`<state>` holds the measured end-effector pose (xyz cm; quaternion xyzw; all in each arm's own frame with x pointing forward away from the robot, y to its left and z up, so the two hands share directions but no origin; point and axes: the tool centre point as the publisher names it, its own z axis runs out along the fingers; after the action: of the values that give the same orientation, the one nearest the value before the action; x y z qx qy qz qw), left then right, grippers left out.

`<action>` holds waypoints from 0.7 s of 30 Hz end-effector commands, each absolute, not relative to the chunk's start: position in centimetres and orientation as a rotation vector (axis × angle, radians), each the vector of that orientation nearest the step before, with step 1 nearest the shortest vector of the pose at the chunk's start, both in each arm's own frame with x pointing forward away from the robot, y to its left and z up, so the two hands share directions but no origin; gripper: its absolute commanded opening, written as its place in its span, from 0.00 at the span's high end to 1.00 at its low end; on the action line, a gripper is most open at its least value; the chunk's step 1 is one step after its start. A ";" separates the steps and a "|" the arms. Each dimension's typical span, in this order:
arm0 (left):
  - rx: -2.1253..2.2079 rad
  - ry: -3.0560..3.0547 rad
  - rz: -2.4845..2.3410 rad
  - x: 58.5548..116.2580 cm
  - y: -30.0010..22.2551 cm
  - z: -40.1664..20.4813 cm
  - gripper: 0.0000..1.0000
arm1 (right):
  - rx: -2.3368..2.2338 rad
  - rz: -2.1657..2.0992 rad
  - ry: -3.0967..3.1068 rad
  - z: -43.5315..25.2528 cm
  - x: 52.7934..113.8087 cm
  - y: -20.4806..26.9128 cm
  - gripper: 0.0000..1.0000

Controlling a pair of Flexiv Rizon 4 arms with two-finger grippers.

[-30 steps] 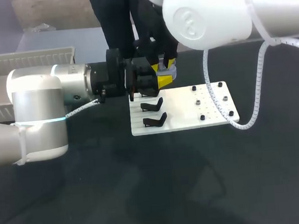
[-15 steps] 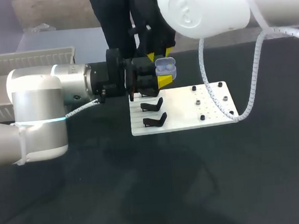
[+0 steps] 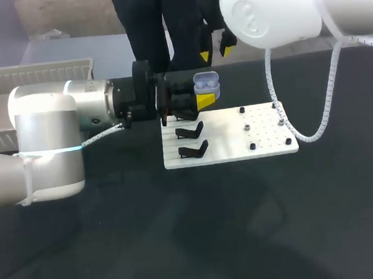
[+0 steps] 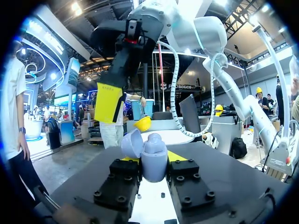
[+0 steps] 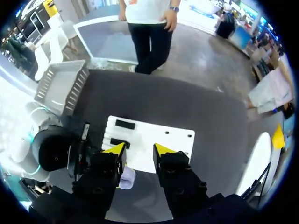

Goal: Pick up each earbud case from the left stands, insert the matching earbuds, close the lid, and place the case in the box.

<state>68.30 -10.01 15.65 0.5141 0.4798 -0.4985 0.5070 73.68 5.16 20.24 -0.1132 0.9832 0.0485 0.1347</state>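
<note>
Blk table w/ white pegboard

Left arm reaches level to the white board's far-left corner, its gripper clamping the open earbud case between 2 fingers. Right gripper hangs raised beyond the board's far edge, fingers apart.

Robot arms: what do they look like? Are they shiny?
Both arms are fat, rounded tubes, silvery white. The left arm wears a thin glowing blue ring and turns black near its end. A white spiral-wrapped cable hangs from the right arm. The left gripper and right gripper are black and blocky with bright yellow fingertips.
</note>
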 end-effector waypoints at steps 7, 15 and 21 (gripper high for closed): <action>1.235 1.154 -1.198 68.2 -10.0 15.6 1.00 | -0.322 0.143 2.896 18.6 73.4 5.5 0.63; 1.235 1.154 -1.198 68.2 -10.0 15.6 1.00 | -0.311 0.157 2.898 18.8 71.7 5.4 0.61; 1.235 1.154 -1.198 68.2 -10.0 15.6 1.00 | -0.298 0.179 2.891 19.0 70.8 5.5 0.61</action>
<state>68.29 -10.02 15.64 0.5141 0.4799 -0.4985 0.5069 71.71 5.88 19.01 -0.1029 0.9875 0.0580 0.1048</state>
